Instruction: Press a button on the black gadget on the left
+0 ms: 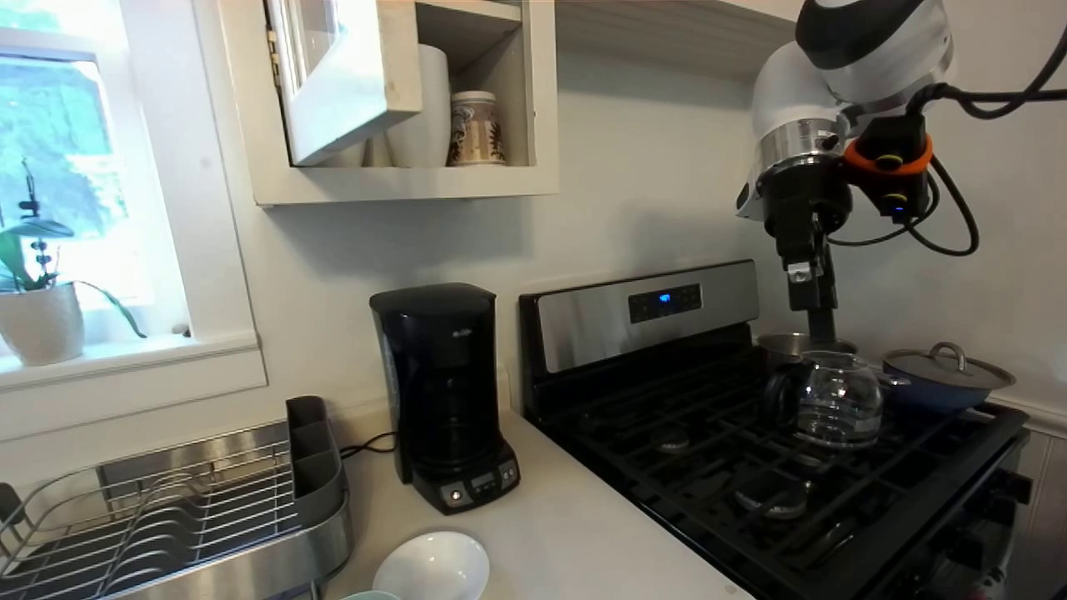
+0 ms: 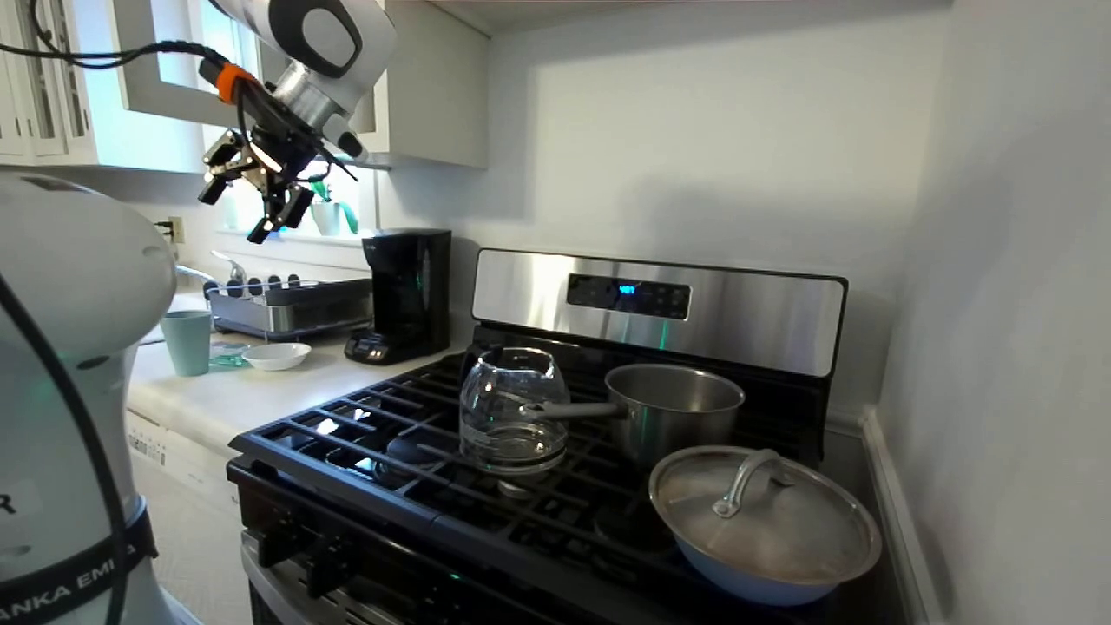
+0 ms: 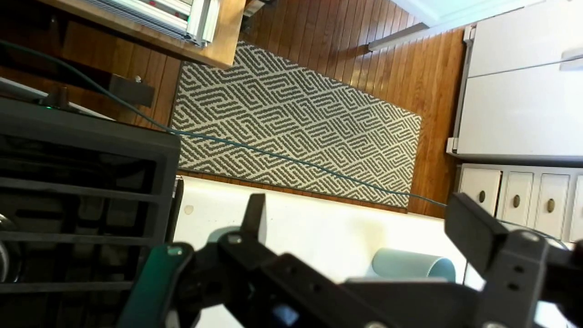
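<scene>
Two fingers of the gripper [image 3: 357, 216] stand spread wide in the wrist view, with nothing held between them. Beyond them, towards half past four in that view, the pale teal cup [image 3: 405, 264] is on the counter [image 3: 319, 237]; farther along, in an exterior view, comes the white bowl [image 2: 276, 356], at about six o'clock from the gripper. Past the bowl, well apart from the fingers, the black coffee maker [image 2: 408, 291] stands upright at four o'clock. Its button panel [image 1: 479, 486] sits low on the front of the base, at about half past five from the middle of the body. I judge the shell to be stiff, smooth plastic, probably light enough to slide or rock back if shoved, so grasping it seems needless: better to bring the fingers together and press one button gently with the tips.
</scene>
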